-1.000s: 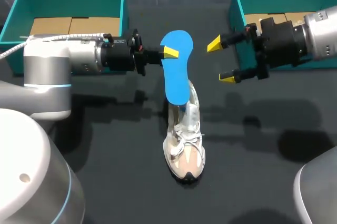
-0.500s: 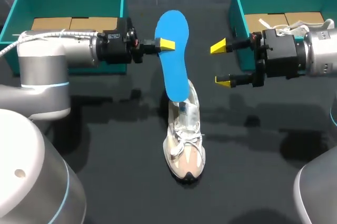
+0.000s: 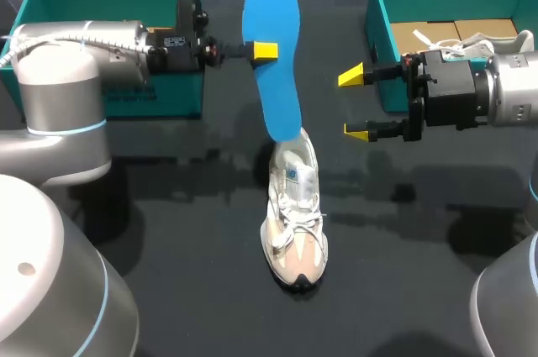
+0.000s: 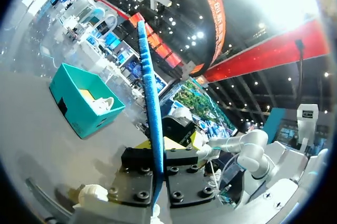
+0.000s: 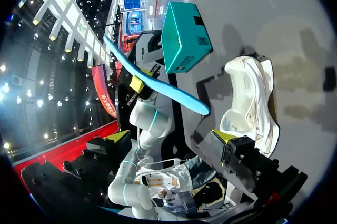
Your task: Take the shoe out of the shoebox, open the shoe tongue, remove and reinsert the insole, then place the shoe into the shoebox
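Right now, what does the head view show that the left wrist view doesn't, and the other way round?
Only the head view: the insole's broad blue face, the laces and toe of the shoe on the table, and the left shoebox. Only the left wrist view: the insole edge-on as a thin strip, clamped between the fingers of the left gripper. Both: the insole, and the right shoebox with a second white shoe in it.
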You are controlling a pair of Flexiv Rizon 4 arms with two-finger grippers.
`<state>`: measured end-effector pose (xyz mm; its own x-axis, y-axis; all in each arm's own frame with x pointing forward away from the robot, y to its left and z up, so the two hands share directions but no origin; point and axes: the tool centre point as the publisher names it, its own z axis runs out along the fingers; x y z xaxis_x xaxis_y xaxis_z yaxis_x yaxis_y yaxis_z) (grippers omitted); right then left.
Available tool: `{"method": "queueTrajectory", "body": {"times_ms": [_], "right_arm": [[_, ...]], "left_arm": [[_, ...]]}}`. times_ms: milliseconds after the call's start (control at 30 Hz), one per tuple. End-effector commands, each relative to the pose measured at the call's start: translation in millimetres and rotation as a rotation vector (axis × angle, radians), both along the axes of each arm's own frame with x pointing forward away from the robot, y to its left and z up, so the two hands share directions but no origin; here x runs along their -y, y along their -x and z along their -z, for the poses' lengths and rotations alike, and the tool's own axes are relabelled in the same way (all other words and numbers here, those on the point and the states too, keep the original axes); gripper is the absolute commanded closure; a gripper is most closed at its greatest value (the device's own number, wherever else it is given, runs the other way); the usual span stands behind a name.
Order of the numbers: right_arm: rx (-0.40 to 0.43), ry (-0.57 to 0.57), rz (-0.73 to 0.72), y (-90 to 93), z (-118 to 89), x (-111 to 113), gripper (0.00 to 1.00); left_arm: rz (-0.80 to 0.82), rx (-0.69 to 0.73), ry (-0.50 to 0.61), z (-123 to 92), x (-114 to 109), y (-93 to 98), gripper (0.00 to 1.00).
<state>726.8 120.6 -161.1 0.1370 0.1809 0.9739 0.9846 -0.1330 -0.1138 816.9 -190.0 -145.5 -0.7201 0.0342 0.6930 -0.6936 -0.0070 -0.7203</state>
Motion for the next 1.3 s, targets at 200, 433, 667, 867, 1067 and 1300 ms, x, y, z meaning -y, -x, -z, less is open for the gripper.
{"method": "queueTrajectory", "body": {"times_ms": [200, 433, 667, 867, 1067, 1300], "right_arm": [[0.000, 0.003, 0.001, -0.4, 0, -2, 0.00], [0.000, 0.003, 0.001, -0.4, 0, -2, 0.00], [0.000, 0.003, 0.001, -0.4, 0, -2, 0.00], [0.000, 0.003, 0.001, -0.4, 0, -2, 0.00], [0.000, 0.003, 0.001, -0.4, 0, -2, 0.00], [0.000, 0.003, 0.001, -0.4, 0, -2, 0.00]], "left_arm": [[-0.079, 0.577, -0.152, -7, 14, -4.8, 1.00], [-0.070, 0.853, -0.141, -13, 15, -7.8, 1.00], [-0.148, 1.106, -0.075, -13, 15, -12.5, 1.00], [-0.148, 1.106, -0.075, -13, 15, -12.5, 1.00], [-0.136, 1.211, -0.035, -15, 11, -8.7, 1.00], [-0.108, 1.387, -0.059, -18, 5, -6.9, 1.00]]}}
